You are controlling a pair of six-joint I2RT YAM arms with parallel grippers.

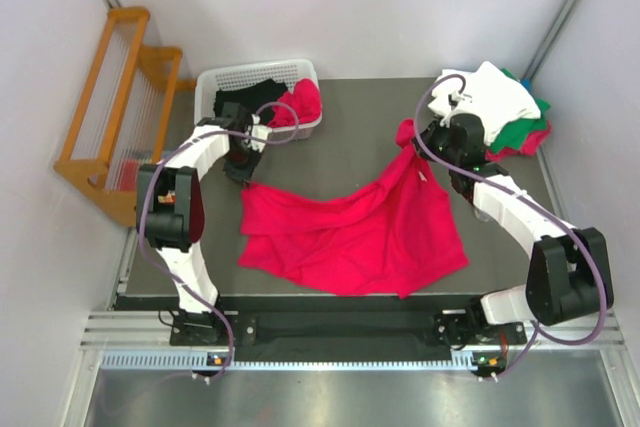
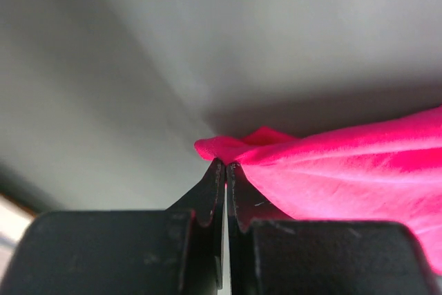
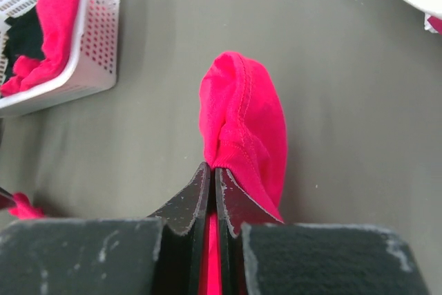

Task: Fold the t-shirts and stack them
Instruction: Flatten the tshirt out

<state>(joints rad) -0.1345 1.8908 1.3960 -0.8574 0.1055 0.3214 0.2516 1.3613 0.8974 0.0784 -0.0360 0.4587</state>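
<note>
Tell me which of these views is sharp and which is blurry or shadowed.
Top external: evenly lit and sharp, red t-shirt crisp. Left wrist: the tool is sharp, the table behind is soft with a dark shadow band. Right wrist: stitching sharp, the basket slightly soft.

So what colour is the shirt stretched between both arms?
Crimson red shirt; clearest in the top view.

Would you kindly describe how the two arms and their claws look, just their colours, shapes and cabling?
Both arms are built of white link shells with bulky black joint housings. A purplish-grey cable loops loosely along each arm. The left claw and right claw each have two flat black tapering fingers on blocky black bodies; the right fingers look scuffed and speckled pale.
</note>
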